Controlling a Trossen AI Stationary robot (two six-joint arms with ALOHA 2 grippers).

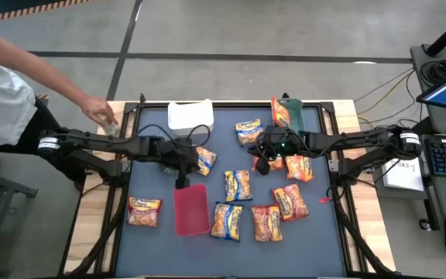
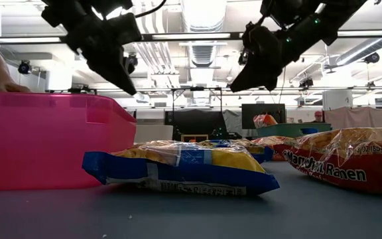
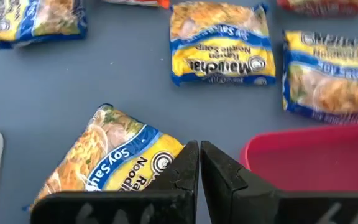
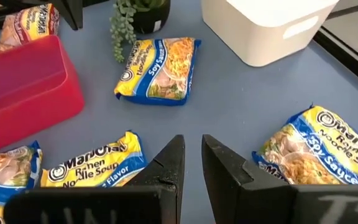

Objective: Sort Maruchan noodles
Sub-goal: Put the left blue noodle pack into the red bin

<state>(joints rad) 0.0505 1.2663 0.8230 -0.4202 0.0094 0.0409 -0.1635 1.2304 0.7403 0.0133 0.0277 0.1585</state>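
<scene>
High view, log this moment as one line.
left gripper: shut, empty, above red bin | right gripper: nearly shut, empty | noodles: scattered on mat

Red tray [image 1: 190, 209] lies flat on the table [image 1: 153, 248], left of centre, nearer the front edge. White bin [image 1: 190, 115] sits at the back edge, left of centre. Small green plant [image 4: 132, 18] stands near the tray. A person [image 1: 2, 85] stands off the back-left corner, one hand [image 1: 99, 110] at that corner's wooden rim.
</scene>
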